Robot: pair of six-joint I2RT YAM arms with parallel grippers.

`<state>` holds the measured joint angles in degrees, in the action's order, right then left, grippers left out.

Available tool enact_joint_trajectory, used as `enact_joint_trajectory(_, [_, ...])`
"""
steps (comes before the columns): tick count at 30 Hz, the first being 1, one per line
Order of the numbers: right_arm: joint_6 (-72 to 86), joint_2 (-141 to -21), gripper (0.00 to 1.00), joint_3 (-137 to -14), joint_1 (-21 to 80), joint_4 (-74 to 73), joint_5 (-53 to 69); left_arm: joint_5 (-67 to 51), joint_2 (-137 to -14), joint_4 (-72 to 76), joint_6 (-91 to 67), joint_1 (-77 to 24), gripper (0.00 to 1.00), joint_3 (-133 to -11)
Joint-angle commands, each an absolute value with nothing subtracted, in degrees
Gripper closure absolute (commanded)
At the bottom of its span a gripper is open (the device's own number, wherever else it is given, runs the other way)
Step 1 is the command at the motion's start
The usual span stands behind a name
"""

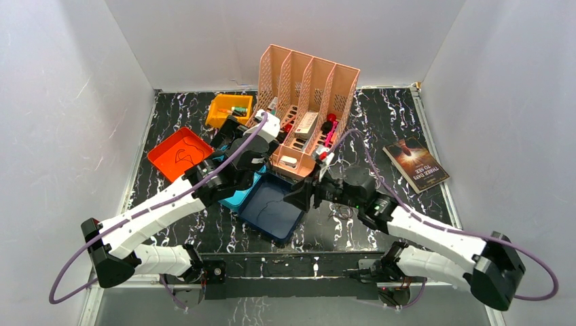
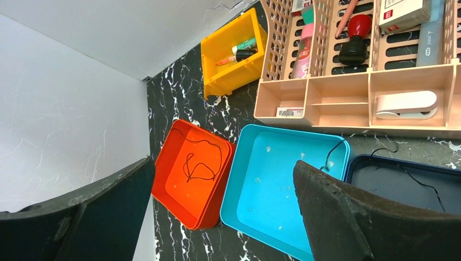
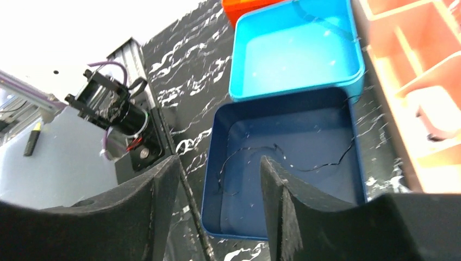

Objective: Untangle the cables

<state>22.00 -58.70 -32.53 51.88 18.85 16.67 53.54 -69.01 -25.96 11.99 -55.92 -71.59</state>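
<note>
A thin black cable (image 2: 195, 163) lies curled in the orange tray (image 2: 168, 202). Another black cable (image 3: 272, 155) sprawls across the floor of the dark blue tray (image 3: 213, 163); one end (image 2: 334, 148) hangs over the corner of the light blue tray (image 2: 261, 179). My left gripper (image 2: 223, 212) hangs high over the orange and light blue trays, open wide and holding nothing. My right gripper (image 3: 217, 206) hovers over the far right corner of the dark blue tray, open, with nothing between its fingers (image 3: 277, 201). From above, the right gripper (image 1: 300, 197) sits at that tray's right side.
A pink desk organiser (image 1: 306, 102) with pens and boxes stands behind the trays. A yellow bin (image 1: 229, 109) with small items sits at the back left. A book (image 1: 416, 165) lies at the right. White walls enclose the marbled black table (image 1: 380, 115).
</note>
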Motion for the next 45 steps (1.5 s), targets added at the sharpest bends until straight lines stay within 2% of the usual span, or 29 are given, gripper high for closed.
enact_joint_trajectory(1, [17.46,-51.88,0.34,-34.04,52.01,16.49,11.63,53.88,-68.29,-25.34,12.87,-55.42,0.02,-71.98])
enact_joint_trajectory(8, [16.10,-49.80,0.29,-35.32,52.07,25.10,13.86,53.46,-68.37,-24.70,13.45,-55.33,0.02,-72.41])
enact_joint_trajectory(14, [14.94,-56.73,0.29,-37.38,52.04,38.31,18.61,52.53,-68.39,-24.92,13.18,-55.34,0.02,-72.81])
enact_joint_trajectory(25, [10.16,-66.03,0.31,-43.11,51.99,45.18,22.93,49.39,-67.88,-26.05,12.22,-55.30,0.02,-73.66])
enact_joint_trajectory(33, [9.01,-66.21,0.41,-44.95,52.03,43.68,23.88,45.58,-65.54,-26.28,12.21,-55.31,0.02,-72.98])
enact_joint_trajectory(36, [9.21,-65.76,0.55,-45.57,52.03,42.26,24.43,45.54,-65.47,-26.26,12.28,-55.34,0.02,-72.84])
enact_joint_trajectory(42, [9.99,-65.85,0.62,-46.49,52.02,41.35,25.22,45.26,-66.12,-26.28,12.27,-55.28,0.02,-72.47])
enact_joint_trajectory(45, [10.18,-65.74,0.72,-46.63,52.03,40.49,24.40,45.09,-66.13,-26.28,12.25,-55.34,0.02,-72.42])
